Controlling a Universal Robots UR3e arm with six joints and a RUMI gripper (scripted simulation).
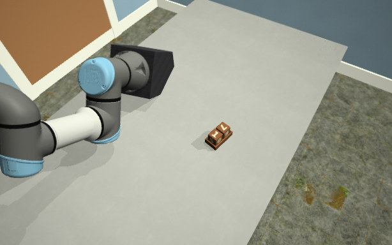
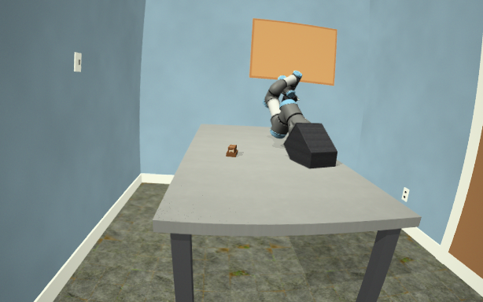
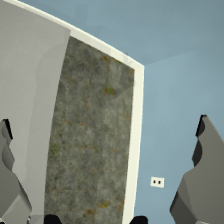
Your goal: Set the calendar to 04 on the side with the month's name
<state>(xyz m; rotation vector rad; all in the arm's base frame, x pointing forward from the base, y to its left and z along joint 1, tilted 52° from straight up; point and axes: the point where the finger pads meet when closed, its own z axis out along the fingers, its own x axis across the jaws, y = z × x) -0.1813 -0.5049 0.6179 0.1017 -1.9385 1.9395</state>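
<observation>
Gripper [image 3: 102,119] wide open, nothing held, well away from tray [image 1: 219,145] [image 2: 231,155] w/ both cubes on table [image 1: 179,178] [image 2: 283,193]. Approach high, read month side 1st, then straddle one cube squarely, grip mid-height, lift straight up b4 turning.

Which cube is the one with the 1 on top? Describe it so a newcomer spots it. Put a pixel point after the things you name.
On the grey table [image 1: 179,178] [image 2: 275,193] sits a small brown tray [image 1: 224,141] [image 2: 231,155]. Of its two cubes, pick the one [image 1: 215,136] whose top reads 1, unlike its neighbour [image 1: 223,127].
</observation>
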